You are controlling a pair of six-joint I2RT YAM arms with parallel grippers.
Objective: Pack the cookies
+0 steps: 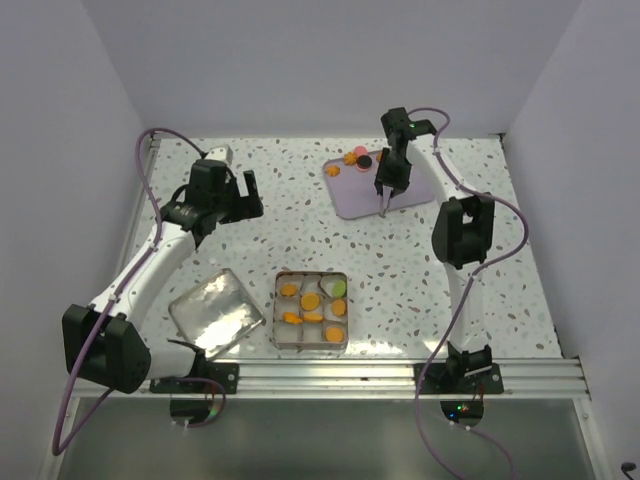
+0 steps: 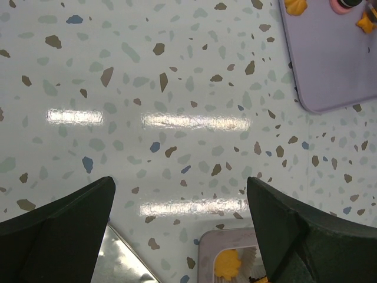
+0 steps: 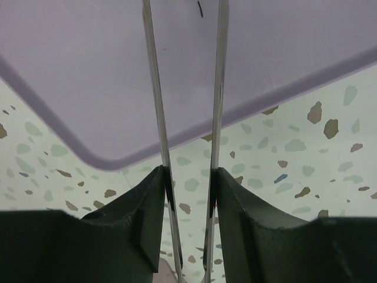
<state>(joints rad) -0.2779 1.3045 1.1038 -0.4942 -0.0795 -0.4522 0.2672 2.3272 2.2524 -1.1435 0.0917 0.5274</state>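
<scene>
Loose cookies, orange with a dark one, lie at the far end of a lilac tray. More orange cookies and a green one sit in white paper cups in the square tin. My right gripper hovers over the tray, shut on metal tweezers whose two blades stand apart with nothing between them. My left gripper hangs open above bare table, left of the tray. Its view catches tray cookies and a tin cookie.
A shiny tin lid lies left of the tin, near the left arm's base. White walls close the table on three sides. A metal rail runs along the near edge.
</scene>
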